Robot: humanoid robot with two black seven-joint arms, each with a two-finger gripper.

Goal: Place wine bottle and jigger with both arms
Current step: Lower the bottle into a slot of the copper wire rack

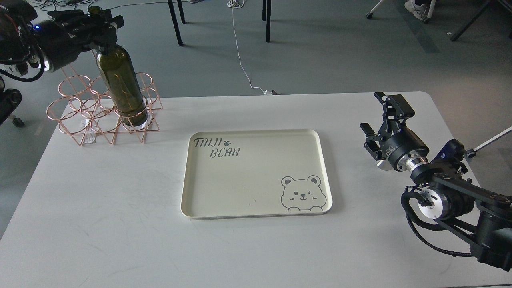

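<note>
While our left gripper [105, 25] clamps its neck, olive wine bottle [122, 86] stands tilted in copper rack [80, 116] | cream tray [256, 208] right of rack | right gripper [380, 124] spread wide.

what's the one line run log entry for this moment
left claw: shut on wine bottle neck | bottle: in wire rack | right claw: open | tray: bare

The black left gripper [102, 24] hides the tall dark olive-green glass wine bottle's [122, 86] neck. The small silver jigger [385, 165] is mostly hidden behind the black right gripper [378, 124].
</note>
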